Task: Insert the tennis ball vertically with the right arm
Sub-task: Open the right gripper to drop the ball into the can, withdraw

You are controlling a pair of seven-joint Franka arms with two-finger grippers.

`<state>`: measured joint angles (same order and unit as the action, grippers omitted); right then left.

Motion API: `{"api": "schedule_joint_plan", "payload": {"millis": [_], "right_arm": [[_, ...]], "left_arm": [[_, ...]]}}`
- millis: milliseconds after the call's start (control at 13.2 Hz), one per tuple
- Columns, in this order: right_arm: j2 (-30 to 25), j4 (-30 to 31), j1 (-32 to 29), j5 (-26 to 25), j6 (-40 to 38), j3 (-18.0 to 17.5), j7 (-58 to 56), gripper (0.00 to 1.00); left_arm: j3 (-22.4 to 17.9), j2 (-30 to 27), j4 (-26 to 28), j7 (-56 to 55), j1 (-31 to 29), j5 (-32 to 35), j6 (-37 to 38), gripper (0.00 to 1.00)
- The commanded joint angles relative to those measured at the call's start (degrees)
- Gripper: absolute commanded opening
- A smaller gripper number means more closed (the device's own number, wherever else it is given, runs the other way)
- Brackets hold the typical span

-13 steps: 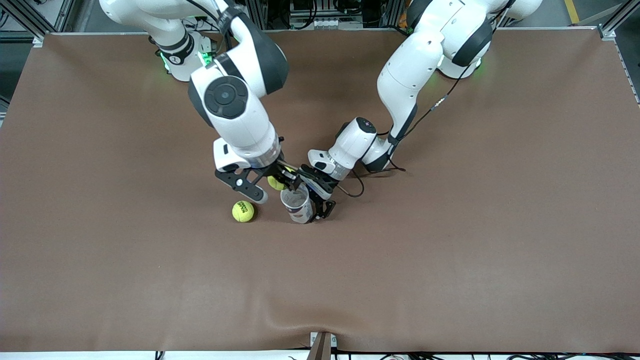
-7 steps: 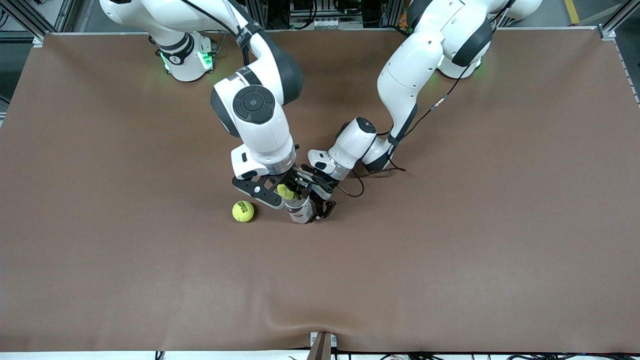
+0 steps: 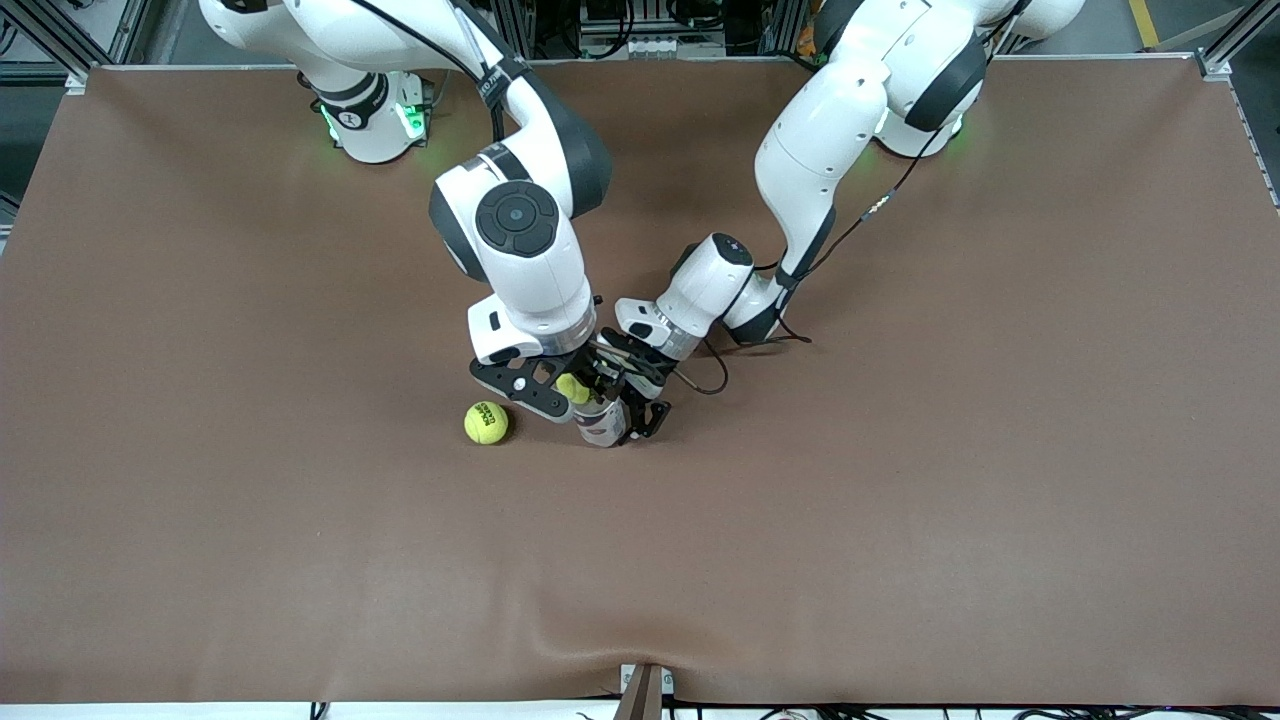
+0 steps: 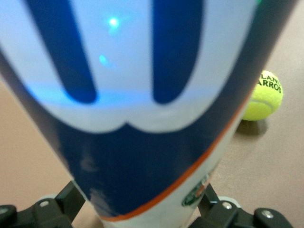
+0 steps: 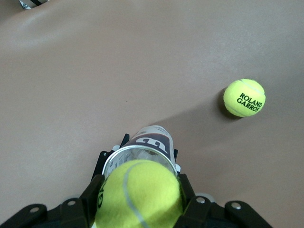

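Gripping a tennis ball (image 5: 137, 192), right gripper (image 3: 572, 388) hovers over the can (image 3: 601, 424) rim; left gripper (image 3: 630, 408) is open around the can.

Count: 2 tennis balls, one (image 3: 572, 388) over the can, one (image 3: 486, 422) on the bench (image 3: 900, 500); 1 can (image 3: 601, 425).

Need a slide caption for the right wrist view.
Right gripper holds a tennis ball over the upright can; a second ball lies nearby.
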<state>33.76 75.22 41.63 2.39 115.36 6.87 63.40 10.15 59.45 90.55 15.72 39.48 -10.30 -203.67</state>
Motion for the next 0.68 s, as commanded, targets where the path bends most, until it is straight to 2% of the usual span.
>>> {"api": "schedule_joint_plan", "payload": {"millis": [0, 152, 227, 303, 455, 606], "right_arm": [[1.31, -2.18, 0.30, -0.81, -0.23, 0.43, -0.29, 0.19], [1.31, -2.09, 0.12, -0.72, 0.47, 0.51, -0.29, 0.37], [1.31, -2.09, 0.21, -0.72, 0.65, 0.43, -0.12, 0.52], [1.40, -2.09, 0.21, -0.72, 0.83, 0.43, -0.03, 0.60], [1.66, -2.09, 0.38, -0.81, 1.53, 0.51, 0.32, 0.85], [1.66, -2.09, 0.21, -0.64, 1.62, 0.51, 0.76, 0.85]], "left_arm": [[0.04, -2.58, 2.88, -0.07, -0.28, 0.63, 0.03, 1.00], [0.04, -3.55, 4.02, -0.07, -0.63, 0.63, 0.11, 1.00], [0.04, -3.99, 4.72, -0.07, -0.81, 0.63, 0.11, 1.00], [0.04, -4.25, 5.16, -0.07, -0.81, 0.63, 0.11, 1.00], [0.13, -4.52, 5.25, -0.07, -0.90, 0.63, 0.11, 1.00], [0.13, -4.52, 5.17, -0.07, -0.90, 0.72, 0.11, 1.00]]}}
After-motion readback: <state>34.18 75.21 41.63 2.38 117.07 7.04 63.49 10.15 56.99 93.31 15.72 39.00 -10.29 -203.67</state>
